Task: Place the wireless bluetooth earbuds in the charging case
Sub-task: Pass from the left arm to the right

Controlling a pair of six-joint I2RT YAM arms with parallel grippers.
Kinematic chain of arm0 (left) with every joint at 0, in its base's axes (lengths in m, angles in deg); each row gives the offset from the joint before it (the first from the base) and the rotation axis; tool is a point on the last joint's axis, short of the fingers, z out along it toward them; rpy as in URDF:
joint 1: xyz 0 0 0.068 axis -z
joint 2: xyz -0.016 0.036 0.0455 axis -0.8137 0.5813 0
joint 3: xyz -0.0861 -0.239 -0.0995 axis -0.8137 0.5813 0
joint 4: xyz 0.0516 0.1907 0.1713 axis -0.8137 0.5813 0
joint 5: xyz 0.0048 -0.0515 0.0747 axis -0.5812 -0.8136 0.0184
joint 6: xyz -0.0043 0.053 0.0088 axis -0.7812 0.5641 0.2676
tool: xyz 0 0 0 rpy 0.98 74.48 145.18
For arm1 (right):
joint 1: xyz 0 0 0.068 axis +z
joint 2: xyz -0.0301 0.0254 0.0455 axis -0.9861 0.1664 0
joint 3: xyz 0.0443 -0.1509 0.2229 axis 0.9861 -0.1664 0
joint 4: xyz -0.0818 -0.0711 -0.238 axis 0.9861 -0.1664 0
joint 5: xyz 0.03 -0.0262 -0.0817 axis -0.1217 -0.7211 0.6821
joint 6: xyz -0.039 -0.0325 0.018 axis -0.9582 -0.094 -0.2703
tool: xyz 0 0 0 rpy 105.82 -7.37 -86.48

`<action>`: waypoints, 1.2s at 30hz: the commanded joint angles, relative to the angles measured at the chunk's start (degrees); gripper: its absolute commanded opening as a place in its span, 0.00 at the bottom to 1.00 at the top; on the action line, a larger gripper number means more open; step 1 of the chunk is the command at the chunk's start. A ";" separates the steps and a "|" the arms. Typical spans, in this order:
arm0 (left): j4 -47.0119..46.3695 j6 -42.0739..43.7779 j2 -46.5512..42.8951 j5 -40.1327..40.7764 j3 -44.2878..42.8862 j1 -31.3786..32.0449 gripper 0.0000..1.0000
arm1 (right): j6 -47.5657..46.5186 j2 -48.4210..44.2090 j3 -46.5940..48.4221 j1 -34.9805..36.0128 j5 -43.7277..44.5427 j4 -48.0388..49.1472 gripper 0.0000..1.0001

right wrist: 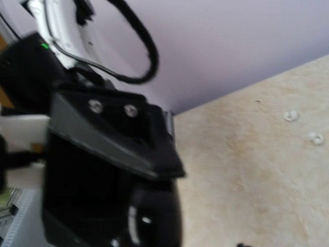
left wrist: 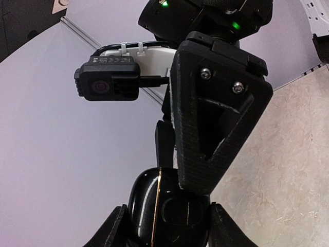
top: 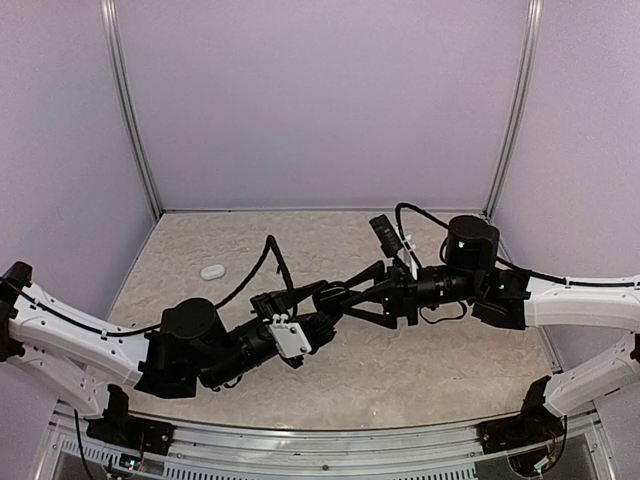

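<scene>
My left gripper [top: 322, 308] is shut on a glossy black charging case [left wrist: 144, 206] with a thin gold seam line and holds it above the table's middle. My right gripper [top: 345, 297] meets it from the right. One of the right fingers [left wrist: 216, 118] overlaps the case's upper end. The right wrist view is blurred and shows the case [right wrist: 154, 216] under a left finger [right wrist: 103, 134]. Two tiny white bits on the table, one nearer [right wrist: 291, 116] and one farther [right wrist: 314, 137], look like white earbuds. No black earbuds are in view.
A small white oval case [top: 212, 271] lies on the beige table at the left. Pale walls with metal corner posts [top: 135, 120] close in the back and sides. Cables [top: 275, 262] loop over both wrists.
</scene>
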 commanded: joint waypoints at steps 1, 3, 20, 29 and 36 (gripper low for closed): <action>-3.64 0.93 0.37 -0.66 0.01 -0.33 0.34 | 3.83 0.72 -0.32 -0.35 -3.45 7.35 0.53; -3.80 0.97 0.63 -0.75 -0.08 -0.37 0.34 | 4.73 1.03 -0.63 -0.36 -3.90 8.50 0.47; -6.18 0.97 1.18 0.33 -0.39 -1.03 0.32 | 8.84 3.49 -2.19 -0.31 -5.96 13.25 0.32; -6.23 0.95 1.38 -0.05 -0.44 -1.16 0.33 | 9.15 3.73 -2.22 -0.35 -5.39 14.23 0.22; -6.10 -0.58 0.68 0.20 0.69 -1.16 0.83 | 7.87 2.35 -2.34 -1.60 -4.30 12.93 0.17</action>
